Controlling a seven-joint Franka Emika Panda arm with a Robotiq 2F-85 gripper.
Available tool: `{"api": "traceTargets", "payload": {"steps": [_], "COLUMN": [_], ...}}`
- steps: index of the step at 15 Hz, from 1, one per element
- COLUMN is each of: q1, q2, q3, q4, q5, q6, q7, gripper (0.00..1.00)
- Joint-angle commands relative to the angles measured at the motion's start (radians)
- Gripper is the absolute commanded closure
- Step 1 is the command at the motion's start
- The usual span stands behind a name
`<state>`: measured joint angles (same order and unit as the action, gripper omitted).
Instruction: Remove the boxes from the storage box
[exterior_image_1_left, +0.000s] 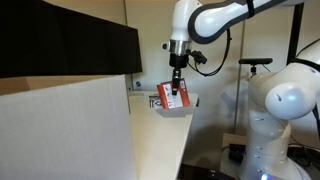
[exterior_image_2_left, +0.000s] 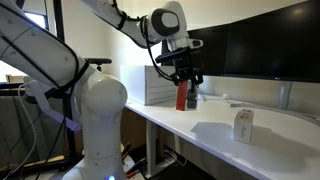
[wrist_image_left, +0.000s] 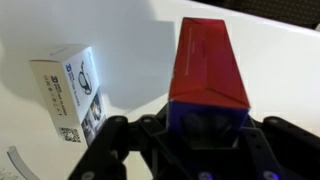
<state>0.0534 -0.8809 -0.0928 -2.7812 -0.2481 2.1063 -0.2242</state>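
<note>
gripper (exterior_image_2_left: 185, 82): fingers (wrist_image_left: 118, 135) part-way closed and clamped on the red carton, one on each side of it
red carton (wrist_image_left: 210, 65): hanging from the grip outside the storage box, well away from its wall, low over the table; cannot tell if its bottom touches
why held so: gripped at the top end so the long body hangs down and the bottom can meet the table first, likely to set it down
storage box (exterior_image_1_left: 65, 130): large, plain off-white flat walls, matte like cardboard, sharp straight edges; inside not visible in any view
storage box, other angle (exterior_image_2_left: 160, 85): stands on the table well behind the held carton
white carton (exterior_image_2_left: 243, 125): upright on the table, well apart from the storage box, on the far side of the held carton from it
why placed so: looks like a carton that is out of the box, left clear of the drop spot
white carton close up (wrist_image_left: 70, 90): small rectangular pack, smooth white card with black printed marks
red carton material: tall narrow card pack, glossy red sides, purple-blue face towards the wrist camera, crisp folded edges
table (exterior_image_2_left: 215, 135): smooth white top, flat, faint sheen
handling guess: light stiff cartons, smooth sides could slip in a loose grip
</note>
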Motion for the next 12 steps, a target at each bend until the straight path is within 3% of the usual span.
{"api": "traceTargets", "payload": {"steps": [1,5,12], "q1": [-0.047,-0.061,-0.096], "q2": [0.012,0.063,0.207], "q3": [-0.063,-0.098,-0.102], "q4": [0.003,0.003,0.023], "q5": [-0.033,-0.039,-0.05], "q6": [0.039,0.091,0.227], "q7": [-0.102,-0.155,-0.15], "gripper": [0.83,0.83,0.83]}}
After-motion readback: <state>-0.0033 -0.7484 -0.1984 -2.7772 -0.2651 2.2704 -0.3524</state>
